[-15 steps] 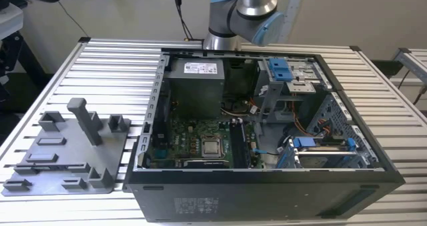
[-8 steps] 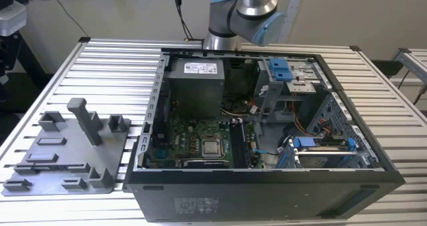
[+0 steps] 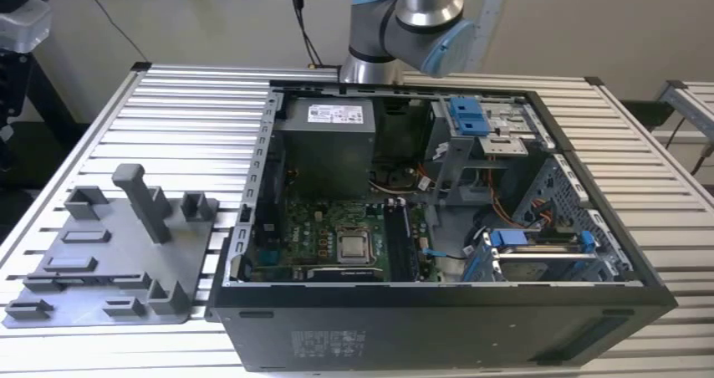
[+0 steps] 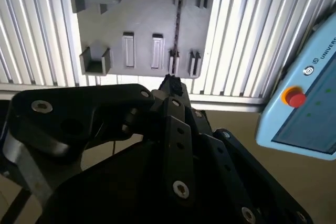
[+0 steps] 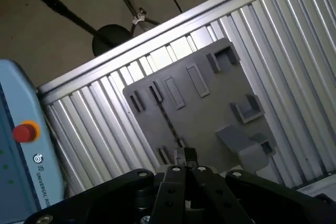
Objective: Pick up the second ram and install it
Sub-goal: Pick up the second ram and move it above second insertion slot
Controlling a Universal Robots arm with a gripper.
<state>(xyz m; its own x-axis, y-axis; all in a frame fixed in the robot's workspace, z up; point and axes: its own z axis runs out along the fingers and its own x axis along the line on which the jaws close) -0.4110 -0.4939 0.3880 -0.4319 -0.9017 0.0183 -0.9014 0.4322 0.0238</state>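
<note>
The second ram, a slim dark memory stick seen as a thin strip [image 4: 177,22] [image 5: 169,123], stands on edge in the flat grey plastic fixture tray [image 4: 142,19] [image 5: 210,108], running between two of the tray's small slotted holders. An identical pair of holders lies just beside it.

In both wrist views the black linkage gripper [image 4: 171,83] [image 5: 185,155] hangs well above the tray, apart from the stick. Its fingertips [image 5: 180,155] are pressed together with nothing between them, and the tip lines up roughly with one end of the strip.

From where I stand, the tray [image 3: 112,261] lies on the ribbed aluminium table [image 3: 190,102], at the exterior view's left. Just beside it is the open black computer case [image 3: 446,319]. Inside the case the square silver processor [image 3: 354,246] sits on the green board, and blue plastic drive clips [image 3: 469,114] show toward the far corner. The silver and blue arm [image 3: 407,18] rises behind the case.

A pale blue handheld control panel with a red button [image 4: 310,103] [image 5: 21,145] shows off the table's edge.
</note>
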